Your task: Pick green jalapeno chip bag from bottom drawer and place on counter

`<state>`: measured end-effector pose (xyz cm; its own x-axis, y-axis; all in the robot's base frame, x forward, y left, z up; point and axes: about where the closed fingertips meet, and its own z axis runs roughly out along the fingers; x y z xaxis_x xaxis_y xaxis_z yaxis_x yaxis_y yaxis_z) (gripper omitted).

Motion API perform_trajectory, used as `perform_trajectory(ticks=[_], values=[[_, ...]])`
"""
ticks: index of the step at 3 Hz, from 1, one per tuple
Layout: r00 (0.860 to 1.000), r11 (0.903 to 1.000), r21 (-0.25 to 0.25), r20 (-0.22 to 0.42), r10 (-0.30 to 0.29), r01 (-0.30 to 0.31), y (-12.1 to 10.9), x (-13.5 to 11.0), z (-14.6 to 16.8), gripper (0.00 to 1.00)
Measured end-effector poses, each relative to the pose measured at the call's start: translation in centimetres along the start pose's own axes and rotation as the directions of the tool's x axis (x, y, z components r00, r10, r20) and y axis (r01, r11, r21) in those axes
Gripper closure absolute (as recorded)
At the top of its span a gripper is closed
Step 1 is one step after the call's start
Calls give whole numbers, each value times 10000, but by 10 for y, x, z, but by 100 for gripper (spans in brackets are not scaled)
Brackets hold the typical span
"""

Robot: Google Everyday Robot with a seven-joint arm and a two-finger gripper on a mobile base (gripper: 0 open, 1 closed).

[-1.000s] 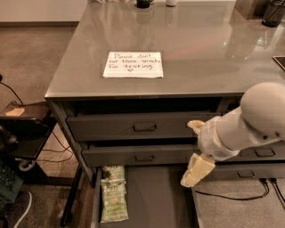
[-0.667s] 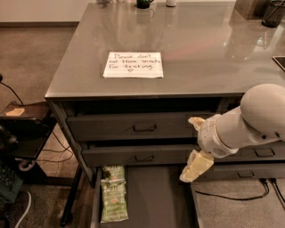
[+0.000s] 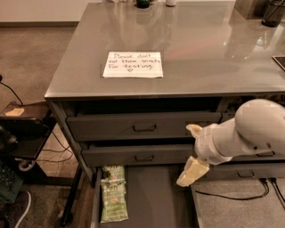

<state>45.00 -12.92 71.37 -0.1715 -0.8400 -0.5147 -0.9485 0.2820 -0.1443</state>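
Observation:
The green jalapeno chip bag point(image 3: 113, 196) lies flat at the left side of the open bottom drawer point(image 3: 153, 200), close to its left wall. My gripper point(image 3: 191, 151) hangs in front of the cabinet above the drawer's right part, well to the right of the bag and not touching it. Its two cream fingers point(image 3: 191, 171) stand apart, open and empty. The counter point(image 3: 209, 49) is a glossy grey top above the drawers, with a white handwritten note point(image 3: 132, 64) on it.
Two shallower grey drawers with pull handles point(image 3: 144, 128) sit slightly open above the bottom drawer. A dark stand with cables point(image 3: 26, 133) is at the left. Dark objects point(image 3: 271, 11) stand at the counter's far edge. My white arm point(image 3: 249, 131) covers the cabinet's right side.
My gripper has edged slightly left and down over the bottom drawer. The chip bag has not moved.

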Motion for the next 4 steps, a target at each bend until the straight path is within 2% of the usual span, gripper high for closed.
perform_trajectory(ticks=[1, 3, 4], values=[[9980, 9998, -181, 629, -24, 35, 9, 10, 70, 0], [9856, 9957, -909, 1690, -44, 200, 23, 14, 206, 0], [9871, 9890, -1473, 1599, 88, 151, 32, 25, 252, 0]])
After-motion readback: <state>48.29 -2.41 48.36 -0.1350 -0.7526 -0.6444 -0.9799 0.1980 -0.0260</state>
